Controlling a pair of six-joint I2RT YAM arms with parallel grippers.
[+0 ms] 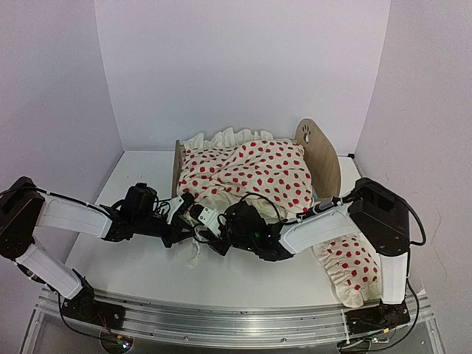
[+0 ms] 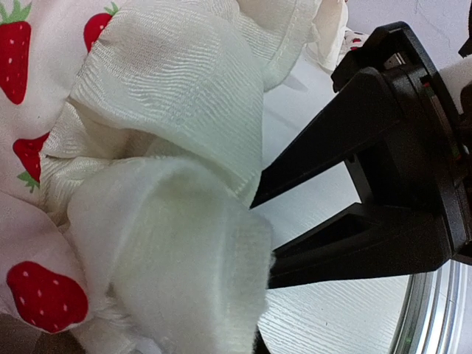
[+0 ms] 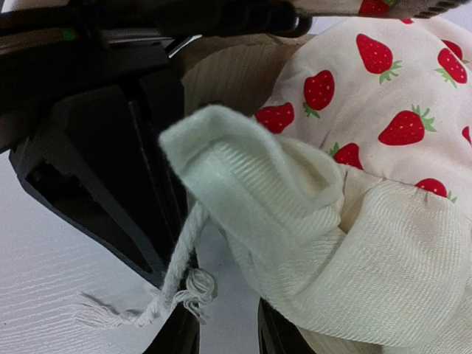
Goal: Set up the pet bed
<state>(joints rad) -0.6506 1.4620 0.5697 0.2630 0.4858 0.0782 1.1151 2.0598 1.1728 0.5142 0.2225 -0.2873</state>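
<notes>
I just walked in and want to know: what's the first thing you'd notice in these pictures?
The strawberry blanket heaped on the wooden pet bed at the back of the table grabs the eye first. Then the left gripper and right gripper, meeting at its white ruffled corner just in front of the bed.

You're looking at a lab test booth: plain white walls [image 1: 243, 66] fill the upper frame, a white table [image 1: 140, 258] sits below them, and a metal rail [image 1: 221, 323] runs along the bottom edge.
</notes>
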